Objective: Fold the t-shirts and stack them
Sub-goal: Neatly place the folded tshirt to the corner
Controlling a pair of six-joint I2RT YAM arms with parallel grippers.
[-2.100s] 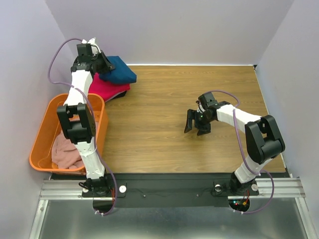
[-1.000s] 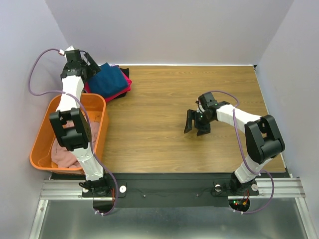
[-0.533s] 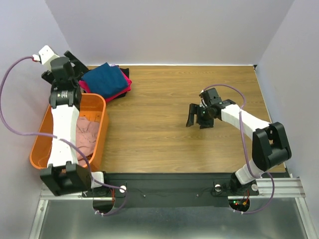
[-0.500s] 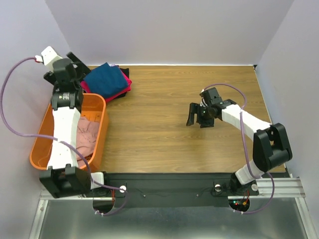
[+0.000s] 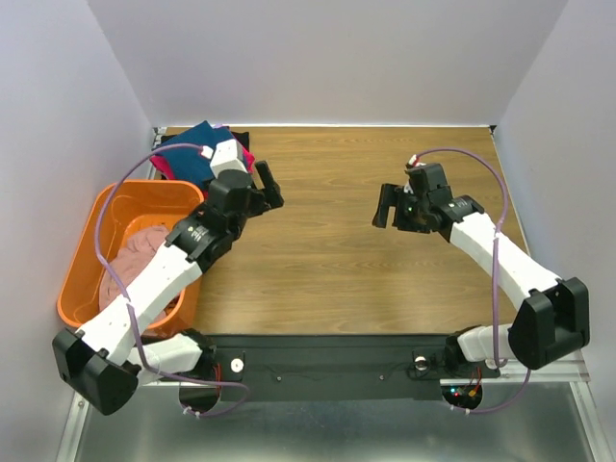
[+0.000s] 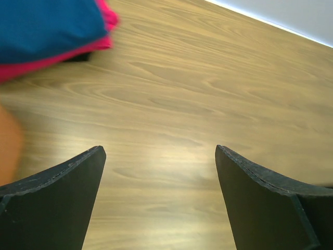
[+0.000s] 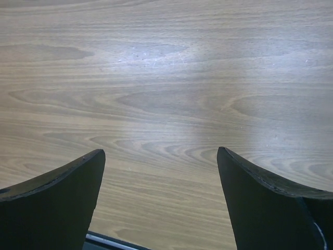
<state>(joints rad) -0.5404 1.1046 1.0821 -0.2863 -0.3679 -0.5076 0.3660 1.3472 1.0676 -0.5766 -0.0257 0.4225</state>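
Observation:
The folded t-shirts are stacked at the table's back left, a navy blue tee (image 5: 195, 142) on top of a bright pink one (image 6: 52, 58). Another tee, pale dusty-pink (image 5: 144, 248), lies crumpled in the orange basket (image 5: 89, 252). My left gripper (image 5: 264, 187) hovers open over bare wood just right of the stack, which fills the top-left corner of the left wrist view (image 6: 47, 23). Its jaws (image 6: 158, 152) hold nothing. My right gripper (image 5: 395, 208) hangs open over the table's right half and sees only wood between its fingers (image 7: 161, 153).
The orange basket stands at the left edge, beside my left arm. Purple-grey walls close in the table at the back and both sides. The table's near edge (image 7: 106, 241) shows at the bottom of the right wrist view.
My left arm has swung from the back-left corner, behind the basket, to over the table right of the stack. My right gripper moved back and rightward, opening slightly wider.

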